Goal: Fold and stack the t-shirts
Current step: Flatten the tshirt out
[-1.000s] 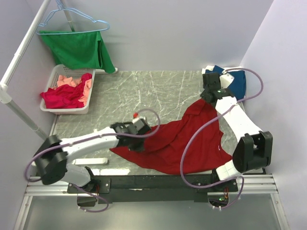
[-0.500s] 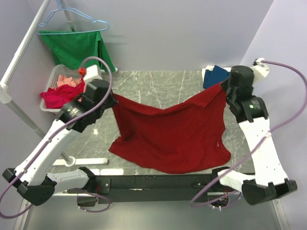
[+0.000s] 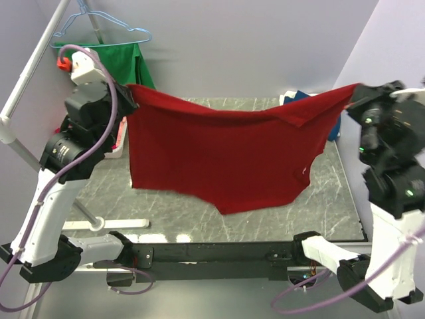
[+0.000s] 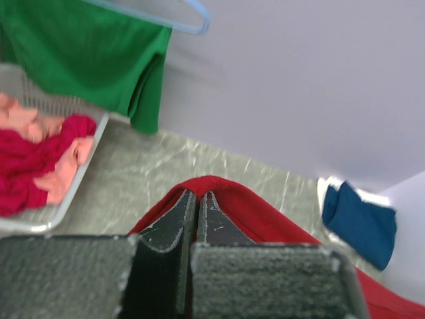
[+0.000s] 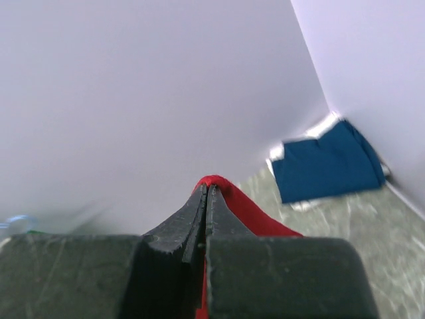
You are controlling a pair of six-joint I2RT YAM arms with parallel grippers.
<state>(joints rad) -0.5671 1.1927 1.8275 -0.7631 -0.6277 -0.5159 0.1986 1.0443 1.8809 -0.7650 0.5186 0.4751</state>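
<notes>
Both arms are raised high, and the large deep-red cotton t-shirt (image 3: 219, 153) hangs stretched between them like a banner over the grey marbled table (image 3: 166, 212). The left gripper (image 4: 197, 197) has its black fingers pinched tight on one top corner of the red cloth, with a small fold poking out past the tips. The right gripper (image 5: 207, 191) is clamped the same way on the opposite corner. The shirt's lower edge sags to a point near the middle; I can't tell whether it touches the tabletop. A folded dark blue t-shirt (image 5: 329, 163) lies in the far right corner of the table. At the far left, a white plastic mesh basket (image 4: 65, 199) holds a crimson shirt (image 4: 20, 193) and a salmon-pink shirt (image 4: 63, 156) bunched together. Above the basket a green garment (image 4: 86, 56) hangs on a light-blue wire hanger (image 3: 99, 20).
</notes>
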